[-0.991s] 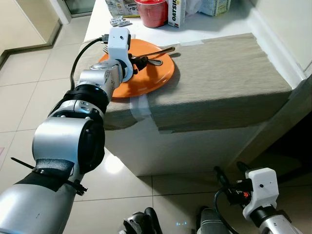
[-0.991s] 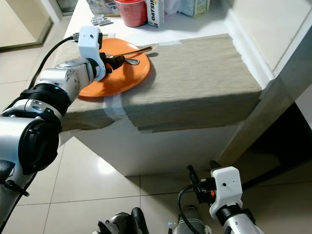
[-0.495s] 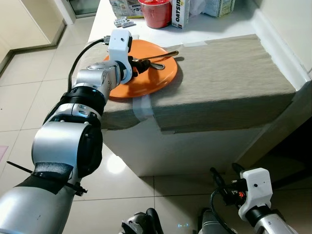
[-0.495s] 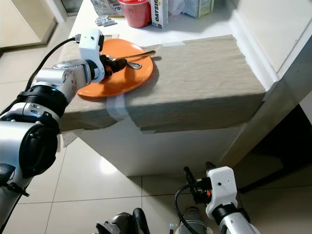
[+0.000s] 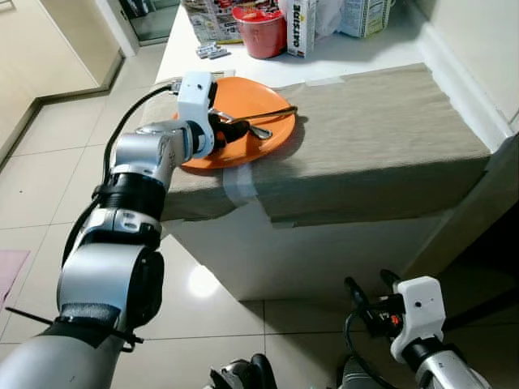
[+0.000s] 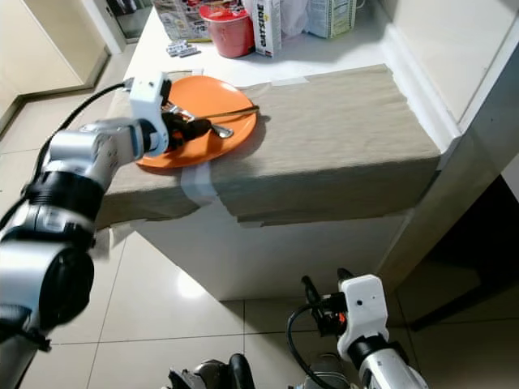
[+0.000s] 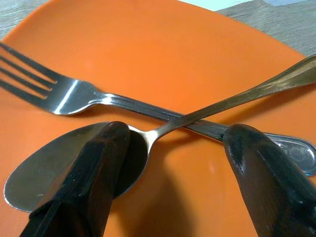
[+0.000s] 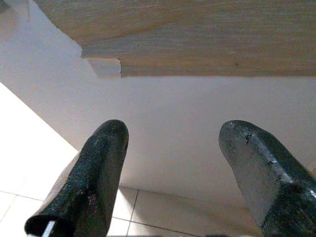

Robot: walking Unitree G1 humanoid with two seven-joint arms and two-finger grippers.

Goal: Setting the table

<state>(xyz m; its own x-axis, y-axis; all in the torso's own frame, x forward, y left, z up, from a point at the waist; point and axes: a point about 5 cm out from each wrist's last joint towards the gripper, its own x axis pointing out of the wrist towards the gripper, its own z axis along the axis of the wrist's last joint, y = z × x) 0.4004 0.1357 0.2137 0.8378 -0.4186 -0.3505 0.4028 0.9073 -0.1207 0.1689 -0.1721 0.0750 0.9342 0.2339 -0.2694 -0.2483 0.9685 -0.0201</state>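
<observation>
An orange plate (image 5: 243, 96) lies on the beige cloth near the counter's left end. On it a metal spoon (image 7: 222, 103) crosses over a fork (image 7: 74, 96). My left gripper (image 5: 225, 130) is down on the plate, open, with its fingers either side of the spoon's neck. One finger (image 7: 98, 173) covers part of the spoon's bowl. Nothing is gripped. My right gripper (image 5: 367, 281) hangs low in front of the counter's white face, open and empty (image 8: 173, 133).
The beige cloth (image 5: 381, 121) covers the counter top and hangs over its front edge. A red cup (image 5: 263, 28) and cartons (image 5: 300, 24) stand at the back, with small items (image 5: 211, 51) beside them. A wall runs along the right; tiled floor (image 5: 49, 162) lies to the left.
The camera has shifted, so the counter sits a little further right and lower in the picture. My left gripper stays open over the spoon on the plate. The right arm still hangs low.
</observation>
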